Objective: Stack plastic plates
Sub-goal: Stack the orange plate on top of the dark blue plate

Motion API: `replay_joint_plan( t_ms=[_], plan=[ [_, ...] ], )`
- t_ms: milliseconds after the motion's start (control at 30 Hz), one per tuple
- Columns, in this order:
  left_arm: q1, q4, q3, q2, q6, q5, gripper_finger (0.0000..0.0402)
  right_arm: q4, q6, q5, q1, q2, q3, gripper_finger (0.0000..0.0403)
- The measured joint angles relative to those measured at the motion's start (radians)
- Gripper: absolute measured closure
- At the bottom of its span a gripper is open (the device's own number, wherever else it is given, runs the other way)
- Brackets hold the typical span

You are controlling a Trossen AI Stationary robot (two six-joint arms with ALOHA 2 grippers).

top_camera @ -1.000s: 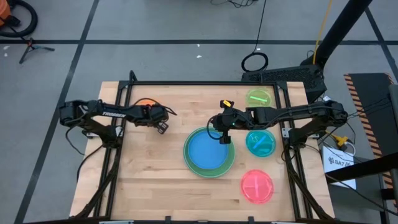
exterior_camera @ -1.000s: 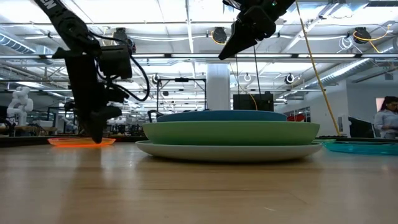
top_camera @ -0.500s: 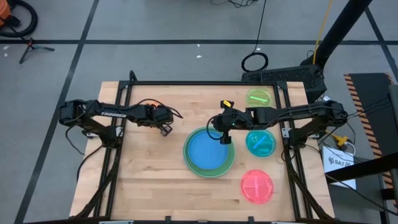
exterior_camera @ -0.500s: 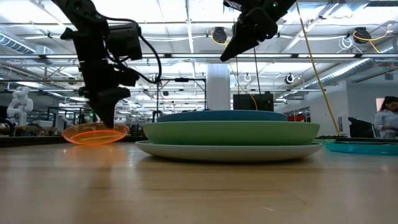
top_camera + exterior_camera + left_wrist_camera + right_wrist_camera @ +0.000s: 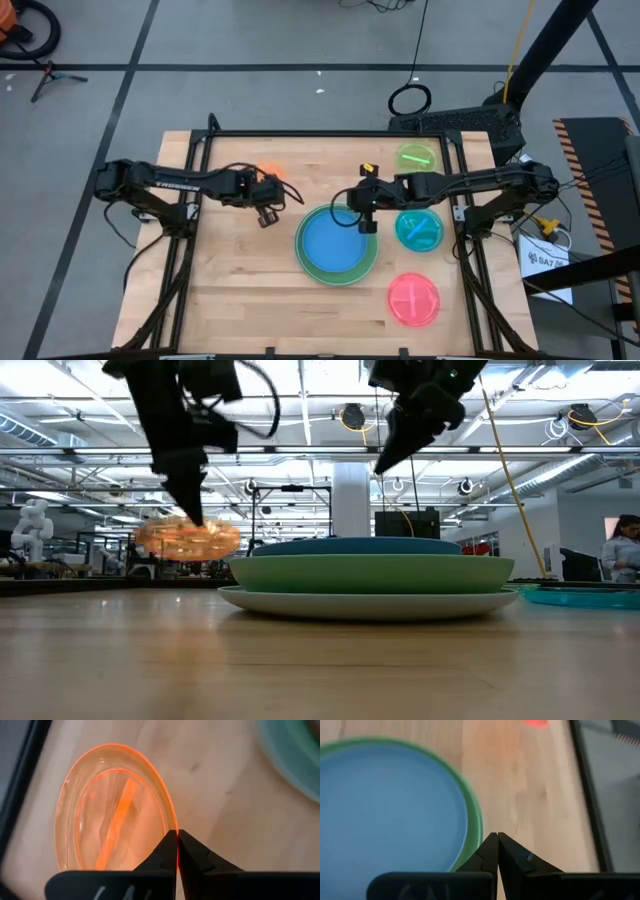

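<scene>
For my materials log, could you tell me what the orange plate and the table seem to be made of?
Orange plate: apparently translucent plastic, glossy; the wood shows through it and its rim glows.
Table: looks like light wood, smooth satin finish; plank seams and grain are visible.
The left gripper is shut on the orange plate's rim.

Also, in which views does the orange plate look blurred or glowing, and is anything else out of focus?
Low view: the orange plate, held off the table by the left gripper, is smeared by motion and glows. Left wrist view: its rim is bright but sharp. Right wrist view: the blue plate and the green plate's rim look soft.
</scene>
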Motion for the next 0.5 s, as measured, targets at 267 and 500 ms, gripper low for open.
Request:
replay_joint_plan(
  t_ms=[267,500],
  plan=[
    [-0.160,0.031,0.160,0.000,0.283,0.000,0.0396,-0.226,0.187,0.002,0.064,-0.011,0.000,0.0401],
    [-0.278,0.218,0.205,0.002,0.449,0.057,0.0396,-0.344,0.378,-0.011,0.173,-0.061,0.000,0.0401]
  ],
)
